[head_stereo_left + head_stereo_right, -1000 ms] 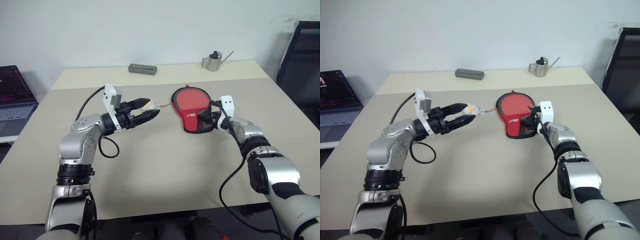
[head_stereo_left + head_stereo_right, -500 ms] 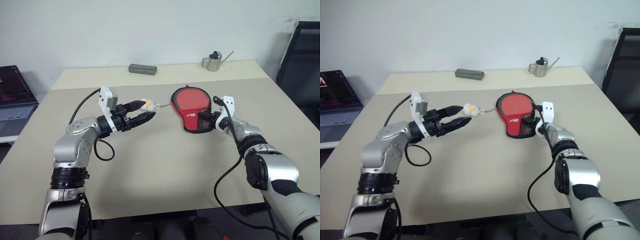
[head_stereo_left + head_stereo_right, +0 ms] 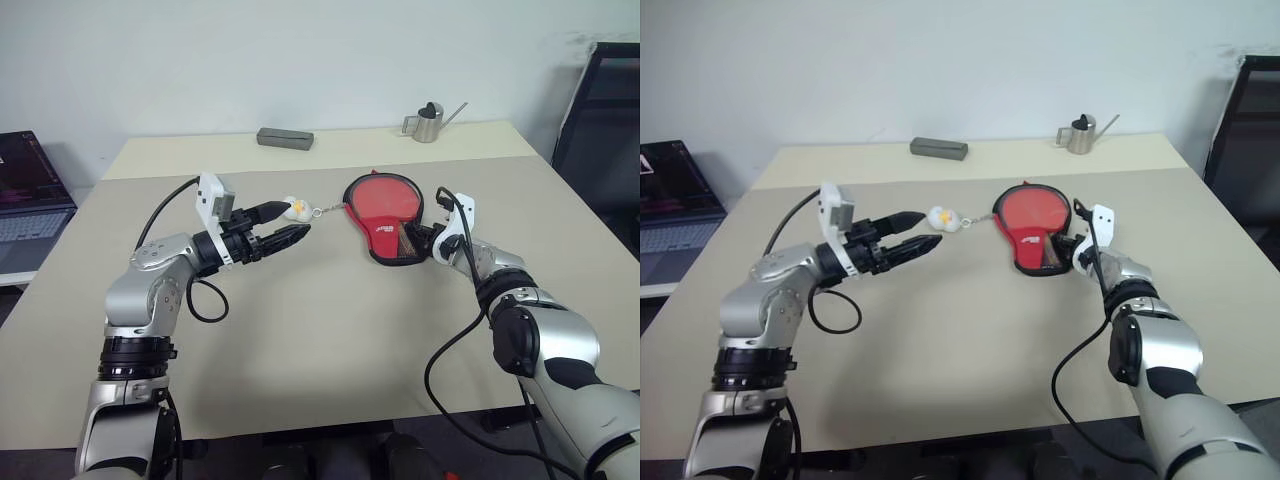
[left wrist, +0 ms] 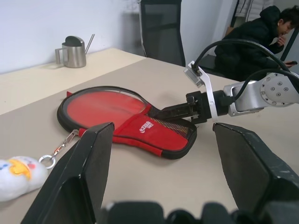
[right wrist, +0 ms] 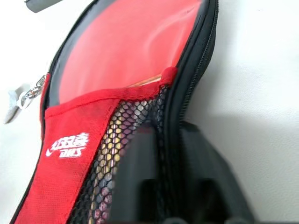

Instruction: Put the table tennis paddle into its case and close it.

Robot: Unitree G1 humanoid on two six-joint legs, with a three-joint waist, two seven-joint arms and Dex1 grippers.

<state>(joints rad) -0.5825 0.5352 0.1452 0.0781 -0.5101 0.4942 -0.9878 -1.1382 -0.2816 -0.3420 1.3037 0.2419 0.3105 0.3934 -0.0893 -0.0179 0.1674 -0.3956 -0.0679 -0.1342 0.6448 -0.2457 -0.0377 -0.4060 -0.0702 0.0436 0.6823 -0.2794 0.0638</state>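
Case (image 3: 385,222) lies centre-right of frame on table (image 3: 300,330), paddle (image 4: 100,101) inside, blade showing. R gripper (image 3: 428,240) clamped on case's handle-end edge, mesh side. L gripper (image 3: 290,222) fingers apart, hovering near plush charm (image 3: 294,208). Case prob. soft, light, slides easily; pin edge, pull zip by charm.

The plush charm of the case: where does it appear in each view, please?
Left eye view: plush charm beyond the left gripper, left of the case.
Right eye view: same place.
Left wrist view: low left corner, on its chain.
Right wrist view: I cannot tell.
Shared landmark: the case's white logo.
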